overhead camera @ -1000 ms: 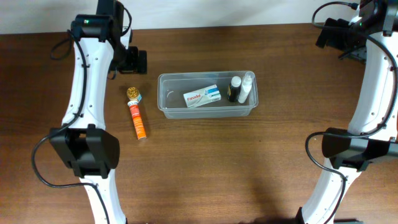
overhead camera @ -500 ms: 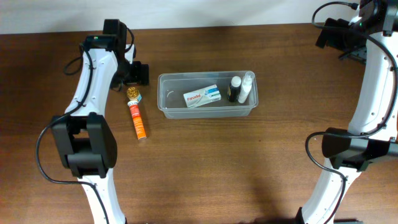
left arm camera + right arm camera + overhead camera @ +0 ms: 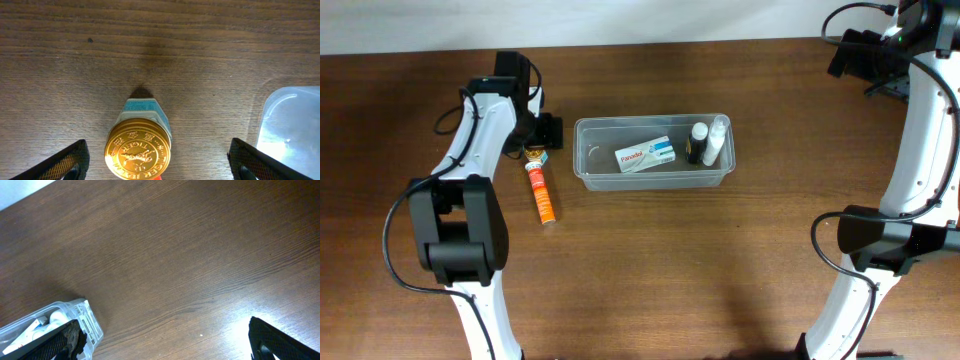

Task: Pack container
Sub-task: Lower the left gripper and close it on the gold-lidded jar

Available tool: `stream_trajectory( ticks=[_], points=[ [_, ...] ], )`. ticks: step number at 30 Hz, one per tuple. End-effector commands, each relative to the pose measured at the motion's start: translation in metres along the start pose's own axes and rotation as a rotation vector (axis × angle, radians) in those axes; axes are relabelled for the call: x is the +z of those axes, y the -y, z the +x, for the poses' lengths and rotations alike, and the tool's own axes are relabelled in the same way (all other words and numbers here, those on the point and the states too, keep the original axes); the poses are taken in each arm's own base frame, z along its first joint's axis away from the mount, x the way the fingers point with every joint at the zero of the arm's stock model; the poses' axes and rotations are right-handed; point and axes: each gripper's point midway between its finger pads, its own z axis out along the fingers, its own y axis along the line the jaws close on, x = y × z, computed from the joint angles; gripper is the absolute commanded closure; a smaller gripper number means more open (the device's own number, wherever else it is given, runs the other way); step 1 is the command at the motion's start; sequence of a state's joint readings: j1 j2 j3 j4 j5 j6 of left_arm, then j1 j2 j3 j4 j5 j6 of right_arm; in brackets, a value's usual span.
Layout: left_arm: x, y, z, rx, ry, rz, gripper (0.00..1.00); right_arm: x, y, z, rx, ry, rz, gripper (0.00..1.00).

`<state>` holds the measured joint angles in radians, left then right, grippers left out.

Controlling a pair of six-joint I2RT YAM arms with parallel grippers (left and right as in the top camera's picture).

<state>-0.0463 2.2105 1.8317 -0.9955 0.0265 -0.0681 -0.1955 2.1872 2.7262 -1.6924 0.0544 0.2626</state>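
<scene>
The clear plastic container (image 3: 650, 184) stands mid-table and holds a white Panadol box (image 3: 645, 154), a black bottle (image 3: 697, 142) and a white bottle (image 3: 716, 140). A small jar with a gold lid (image 3: 138, 149) stands left of the container; in the overhead view the jar (image 3: 534, 155) is partly under my left gripper (image 3: 544, 132). My left gripper (image 3: 159, 167) is open, its fingers either side of the jar and apart from it. An orange tube (image 3: 542, 195) lies just in front of the jar. My right gripper (image 3: 165, 347) is open and empty at the far right back (image 3: 855, 55).
The container's corner shows in the left wrist view (image 3: 290, 130) at the right and in the right wrist view (image 3: 82, 317) at the lower left. The table's back edge meets a white wall (image 3: 670, 20).
My left arm has moved down, bringing the open gripper over the gold-lidded jar. The right arm has not moved.
</scene>
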Motion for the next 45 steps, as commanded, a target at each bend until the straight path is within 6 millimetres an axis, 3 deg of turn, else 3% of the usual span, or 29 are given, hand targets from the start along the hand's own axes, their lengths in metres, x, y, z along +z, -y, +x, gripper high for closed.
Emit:
stream_trajectory(
  ticks=[1, 2, 9, 15, 20, 30, 38, 45],
  points=[
    [0.009, 0.000, 0.003, 0.000, -0.010, 0.005, 0.11, -0.008, -0.002, -0.001, 0.004, 0.017, -0.008, 0.02],
    [0.012, -0.001, 0.003, 0.000, -0.013, 0.002, 0.16, -0.008, -0.002, -0.001, 0.004, 0.017, -0.008, 0.02],
    [0.042, -0.002, 0.013, -0.002, -0.076, -0.002, 0.16, -0.008, -0.002, -0.001, 0.004, 0.017, -0.008, 0.02],
    [0.047, -0.005, 0.013, -0.007, -0.078, -0.003, 0.16, -0.008, -0.002, -0.001, 0.004, 0.017, -0.008, 0.02],
    [0.047, -0.013, 0.013, -0.015, -0.076, -0.017, 0.40, -0.008, -0.002, -0.001, 0.004, 0.017, -0.008, 0.02],
    [0.046, -0.020, 0.012, -0.009, -0.074, -0.041, 0.66, -0.008, -0.002, -0.001, 0.004, 0.017, -0.008, 0.02],
    [0.037, -0.022, 0.002, -0.004, -0.053, -0.057, 0.71, -0.008, -0.002, -0.001, 0.004, 0.017, -0.008, 0.02],
    [0.005, -0.020, -0.020, 0.019, -0.009, -0.054, 0.71, -0.008, -0.002, -0.001, 0.004, 0.017, -0.008, 0.02]
  ],
)
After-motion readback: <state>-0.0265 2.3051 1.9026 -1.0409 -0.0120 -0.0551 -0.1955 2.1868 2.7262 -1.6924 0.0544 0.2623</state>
